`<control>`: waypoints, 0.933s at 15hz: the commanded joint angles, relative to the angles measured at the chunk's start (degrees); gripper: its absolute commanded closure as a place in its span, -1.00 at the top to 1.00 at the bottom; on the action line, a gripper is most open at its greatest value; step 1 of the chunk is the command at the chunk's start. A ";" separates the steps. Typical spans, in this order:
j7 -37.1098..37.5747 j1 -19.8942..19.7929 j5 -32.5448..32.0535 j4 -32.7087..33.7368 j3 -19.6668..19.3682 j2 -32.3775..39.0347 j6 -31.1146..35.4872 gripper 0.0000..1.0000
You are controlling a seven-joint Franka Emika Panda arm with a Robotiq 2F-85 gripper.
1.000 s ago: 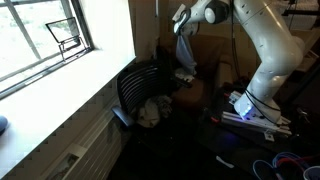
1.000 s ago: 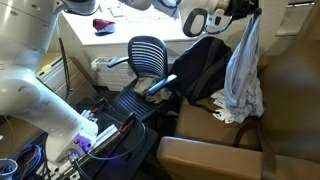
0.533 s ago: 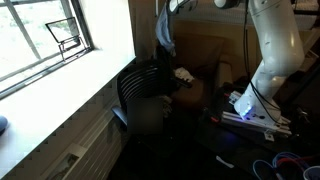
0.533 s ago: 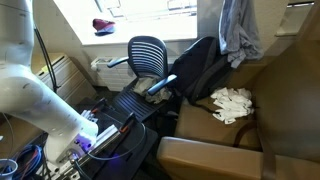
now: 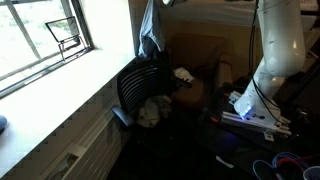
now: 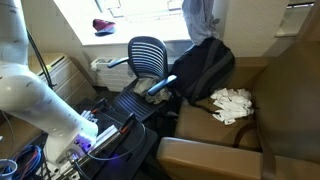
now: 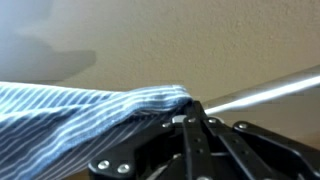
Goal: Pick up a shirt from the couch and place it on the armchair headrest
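Note:
A blue-and-white striped shirt (image 5: pixel 150 28) hangs from my gripper high above the black mesh armchair (image 5: pixel 140 90). In an exterior view the shirt (image 6: pixel 203 18) dangles at the top edge, above the chair's headrest (image 6: pixel 148 42) and the dark backpack. The gripper itself is out of both exterior views at the top. In the wrist view my gripper (image 7: pixel 188 122) is shut on the striped shirt (image 7: pixel 90 115), jaws pressed together on a fold of it. A second white shirt (image 6: pixel 232 103) lies on the brown couch (image 6: pixel 290 90).
A dark backpack leans on the couch beside the chair. A white cloth (image 5: pixel 152 110) lies on the chair seat. A window and sill (image 5: pixel 60 50) stand beside the chair. The robot base (image 5: pixel 255 105) and cables (image 6: pixel 110 135) lie near the floor.
The gripper has lifted the striped shirt further up and carried it sideways toward the armchair; it now hangs higher, partly out of the top of both exterior views.

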 commanded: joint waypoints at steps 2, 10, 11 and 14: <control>-0.43 -2.96 -6.28 -3.80 11.67 -4.11 1.00 -0.99; 3.51 -8.14 -19.86 -8.67 42.45 -10.07 -3.46 -0.99; 3.01 -11.08 -20.38 -9.37 46.33 -10.31 -4.09 -0.99; 1.39 -8.10 -18.60 -6.36 44.74 -8.04 -3.64 -0.97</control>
